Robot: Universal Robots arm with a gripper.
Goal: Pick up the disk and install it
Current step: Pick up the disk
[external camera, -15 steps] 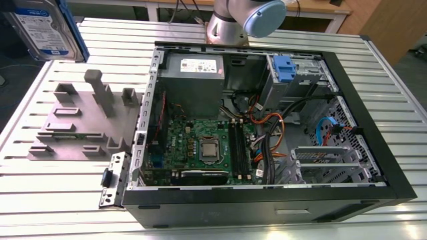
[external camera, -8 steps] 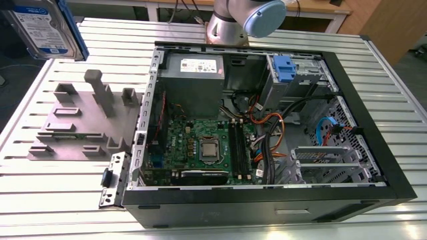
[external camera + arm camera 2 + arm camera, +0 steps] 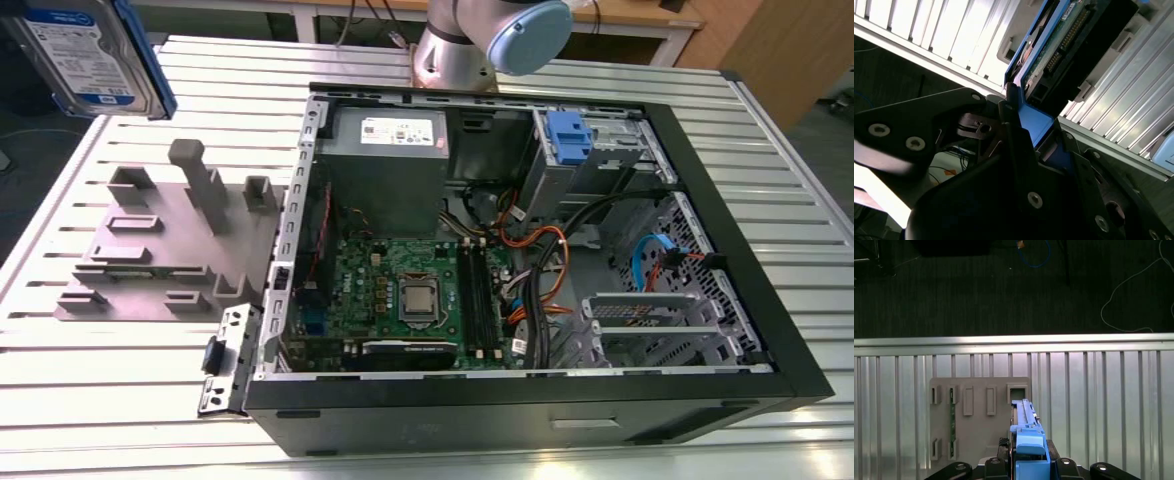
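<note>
The disk (image 3: pixel 87 55), a silver drive with a white-and-blue label in a blue bracket, hangs in the air at the far left of the exterior view, above the table's back corner. In both wrist views my gripper (image 3: pixel 1029 460) (image 3: pixel 1036 130) is shut on the blue bracket end of the disk (image 3: pixel 1024 415) (image 3: pixel 1064 40). The drive stands edge-on between the black fingers (image 3: pixel 1009 120). Its connector side and circuit board show in the second wrist view. Below it lies the grey holder plate (image 3: pixel 979 425).
An open black computer case (image 3: pixel 787 330) lies on the slatted metal table (image 3: pixel 120 400), with motherboard, cables, a grey power supply (image 3: pixel 387 170) and a blue latch (image 3: pixel 567 135) at the drive bay. The grey holder plate (image 3: pixel 160 250) sits beside the case. The arm's base (image 3: pixel 481 40) stands behind.
</note>
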